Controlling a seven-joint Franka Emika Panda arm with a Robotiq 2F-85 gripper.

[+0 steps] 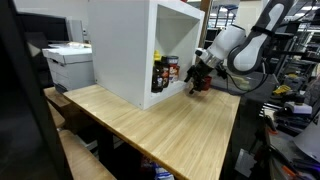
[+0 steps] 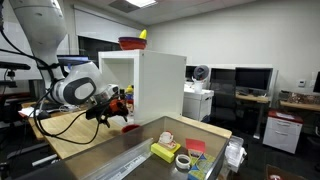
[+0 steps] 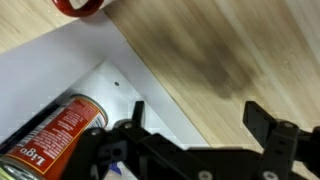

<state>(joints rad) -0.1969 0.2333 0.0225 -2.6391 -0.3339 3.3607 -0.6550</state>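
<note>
In an exterior view the gripper (image 1: pixel 197 82) hangs low over the table (image 1: pixel 170 125), fingers spread and holding nothing, right at the open front of the white box (image 1: pixel 125 50), where cans (image 1: pixel 165 72) stand on its floor. In an exterior view the gripper (image 2: pixel 108 112) is beside the box (image 2: pixel 160 85) opening, with a red thing (image 2: pixel 131 127) on the table just below it and a bowl (image 2: pixel 130 42) on the box top. In the wrist view the fingers (image 3: pixel 268 125) stand wide apart over bare wood; a can (image 3: pixel 55 130) with a red label sits in the box, just beside one finger, and the red thing (image 3: pixel 80 6) shows at the top edge.
</note>
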